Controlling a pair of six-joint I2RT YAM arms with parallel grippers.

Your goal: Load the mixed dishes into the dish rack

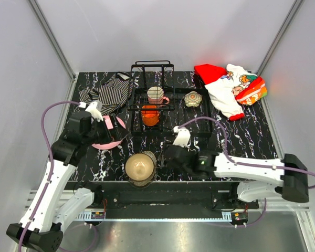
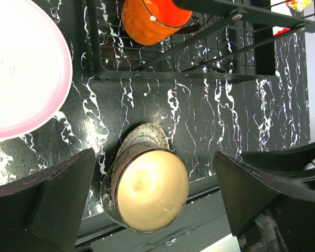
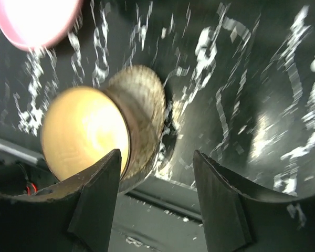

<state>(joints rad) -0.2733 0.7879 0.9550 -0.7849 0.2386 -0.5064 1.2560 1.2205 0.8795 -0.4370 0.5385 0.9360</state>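
The black wire dish rack (image 1: pixel 138 97) stands mid-table and holds the cream-pink mug (image 1: pixel 156 94) and the small orange cup (image 1: pixel 150 114). The small floral cup (image 1: pixel 192 98) sits in the right part of the rack. The pink plate (image 1: pixel 106 143) lies at the left, partly under my left gripper (image 1: pixel 113 131), which is open and empty above it. The brownish bowl (image 1: pixel 140 167) sits at the near edge. My right gripper (image 1: pixel 165 156) is open, just right of the bowl (image 3: pixel 94 136), with one finger beside its rim. The tan-gold plate is out of view.
A striped black-white cloth (image 1: pixel 109 90) lies at the back left. A red-white printed cloth (image 1: pixel 230 88) lies at the back right. The table's near edge runs just in front of the bowl (image 2: pixel 147 189). The rack's front rail (image 2: pixel 163 73) and the orange cup (image 2: pixel 152 21) show in the left wrist view.
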